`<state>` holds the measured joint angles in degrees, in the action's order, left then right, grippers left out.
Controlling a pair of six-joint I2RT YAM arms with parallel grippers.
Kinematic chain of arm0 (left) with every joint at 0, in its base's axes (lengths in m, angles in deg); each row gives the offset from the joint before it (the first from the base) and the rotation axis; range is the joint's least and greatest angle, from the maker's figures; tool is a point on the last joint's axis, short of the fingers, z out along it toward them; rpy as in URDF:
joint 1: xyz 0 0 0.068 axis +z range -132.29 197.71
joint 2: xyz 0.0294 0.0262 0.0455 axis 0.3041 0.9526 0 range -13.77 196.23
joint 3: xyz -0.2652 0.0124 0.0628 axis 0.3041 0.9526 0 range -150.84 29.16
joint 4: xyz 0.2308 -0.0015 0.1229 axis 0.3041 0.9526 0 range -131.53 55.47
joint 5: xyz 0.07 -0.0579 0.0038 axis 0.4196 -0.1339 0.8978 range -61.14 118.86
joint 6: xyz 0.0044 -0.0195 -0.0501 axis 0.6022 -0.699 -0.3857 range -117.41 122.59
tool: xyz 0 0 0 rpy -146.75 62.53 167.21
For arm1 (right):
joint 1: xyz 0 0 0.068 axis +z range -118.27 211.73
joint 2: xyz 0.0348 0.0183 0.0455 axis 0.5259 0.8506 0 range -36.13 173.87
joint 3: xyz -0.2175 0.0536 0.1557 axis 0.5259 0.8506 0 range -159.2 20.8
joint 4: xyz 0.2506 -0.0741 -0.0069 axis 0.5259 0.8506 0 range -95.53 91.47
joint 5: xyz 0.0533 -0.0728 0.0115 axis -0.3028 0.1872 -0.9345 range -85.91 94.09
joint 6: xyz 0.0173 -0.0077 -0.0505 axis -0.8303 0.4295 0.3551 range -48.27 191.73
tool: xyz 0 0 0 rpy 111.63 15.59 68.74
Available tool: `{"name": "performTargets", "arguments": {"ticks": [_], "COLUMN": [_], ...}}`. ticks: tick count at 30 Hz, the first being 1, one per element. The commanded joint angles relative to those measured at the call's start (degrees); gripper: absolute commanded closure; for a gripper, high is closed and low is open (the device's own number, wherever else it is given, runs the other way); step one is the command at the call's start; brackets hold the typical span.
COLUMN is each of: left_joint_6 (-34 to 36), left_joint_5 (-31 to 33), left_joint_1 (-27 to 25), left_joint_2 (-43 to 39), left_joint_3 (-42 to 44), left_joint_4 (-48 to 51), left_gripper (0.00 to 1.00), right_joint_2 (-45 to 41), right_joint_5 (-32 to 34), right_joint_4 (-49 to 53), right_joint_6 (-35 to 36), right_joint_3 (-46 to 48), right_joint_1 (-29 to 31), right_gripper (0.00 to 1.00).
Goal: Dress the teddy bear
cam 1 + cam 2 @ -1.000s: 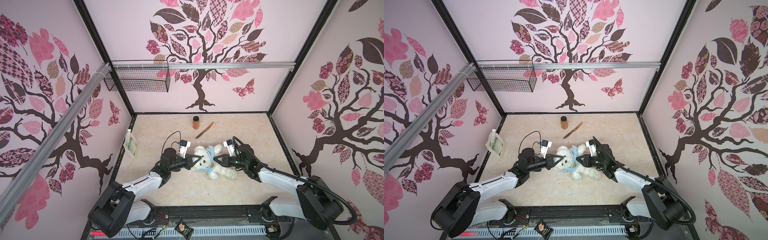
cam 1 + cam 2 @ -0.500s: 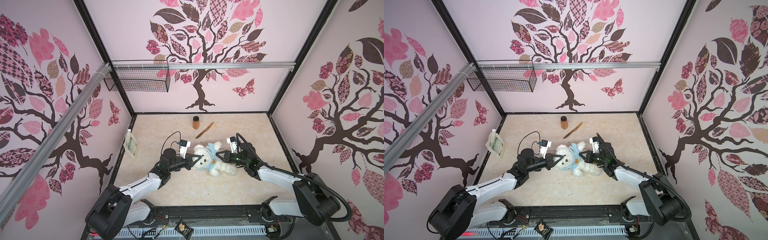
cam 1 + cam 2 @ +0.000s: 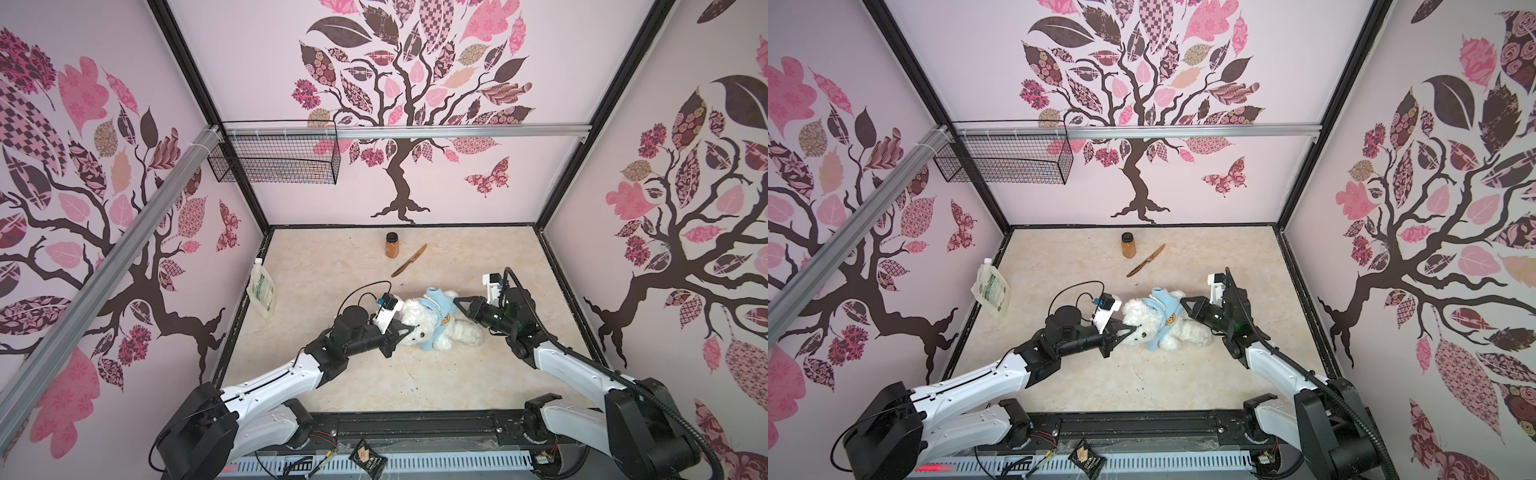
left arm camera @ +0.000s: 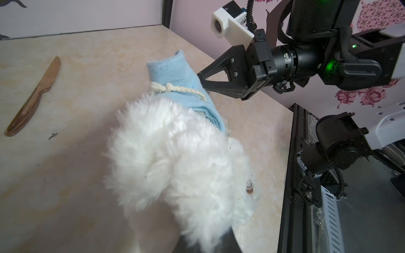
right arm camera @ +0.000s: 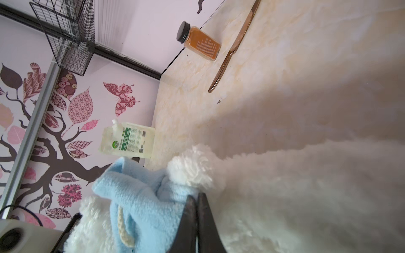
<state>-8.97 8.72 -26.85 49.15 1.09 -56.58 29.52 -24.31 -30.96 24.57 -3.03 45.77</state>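
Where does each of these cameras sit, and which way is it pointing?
Top views: high behind the robot, looking down on the table, both arms, left gripper and right gripper at the teddy bear.
Left wrist: on the left arm, facing across the bear's head to the right gripper; its own barely shows.
Right wrist: on the right arm, facing the light blue shirt; shut fingers show.
Both wrist views share the knife.

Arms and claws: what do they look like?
The left arm and right arm have white shells and black joints. The left claw and right claw are black, open-framed triangles. Each wrist carries a white camera block; a ribbed black hose follows the right arm, and thin black cables loop at the left wrist.
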Motion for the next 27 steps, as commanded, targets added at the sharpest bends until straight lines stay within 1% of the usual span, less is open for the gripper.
{"name": "performTargets", "arguments": {"ticks": [1,3,5,6,7,9,14,19,20,21,23,25,27], "left_joint_6": [0.7,-1.9,-7.9,-11.7,-15.7,-21.0,-24.8,-37.5,-37.9,-36.7,-34.1,-35.4,-37.5], "left_joint_5": [-1.0,-0.6,-1.5,-2.3,-2.7,-2.8,-5.0,-8.7,-9.7,-10.7,-11.5,-10.7,-9.4], "left_joint_1": [-0.4,0.5,2.8,4.7,6.8,9.5,13.0,19.5,20.2,20.3,19.8,19.8,19.8], "left_joint_2": [-2.4,-3.2,-3.9,-4.1,-4.4,-5.0,-5.5,-1.2,-0.6,-0.2,0.4,2.0,3.8], "left_joint_3": [-0.9,-0.2,1.6,2.7,3.7,5.1,4.8,8.3,7.8,6.6,3.9,2.6,1.2], "left_joint_4": [7.6,6.2,-0.8,-4.3,-7.9,-13.2,-15.5,-29.5,-29.8,-27.8,-23.9,-23.6,-23.2], "left_gripper": [1.00,1.00,1.00,1.00,1.00,1.00,1.00,1.00,1.00,1.00,1.00,1.00,1.00], "right_joint_2": [-0.3,0.7,1.9,2.5,2.8,3.2,5.9,8.1,8.3,8.6,10.6,13.5,14.8], "right_joint_5": [10.0,10.0,9.1,8.7,8.8,9.6,8.4,8.3,7.7,6.4,1.2,-4.5,-6.8], "right_joint_4": [-2.4,-2.1,-2.1,-2.1,-1.3,0.7,1.7,1.3,0.5,-0.1,-1.6,-0.5,-0.3], "right_joint_6": [-1.3,-1.4,-1.6,-1.4,-0.9,0.4,0.9,0.6,0.6,1.1,2.4,4.7,6.9], "right_joint_3": [-1.3,-1.3,-1.4,-1.4,-1.7,-2.0,-2.8,-3.4,-3.4,-4.0,-6.3,-10.2,-12.1], "right_joint_1": [-5.2,-6.5,-7.6,-7.8,-8.0,-8.6,-11.3,-12.9,-12.9,-13.0,-12.2,-10.0,-6.9], "right_gripper": [1.00,1.00,1.00,1.00,1.00,1.00,1.00,1.00,1.00,1.00,1.00,1.00,1.00]}}
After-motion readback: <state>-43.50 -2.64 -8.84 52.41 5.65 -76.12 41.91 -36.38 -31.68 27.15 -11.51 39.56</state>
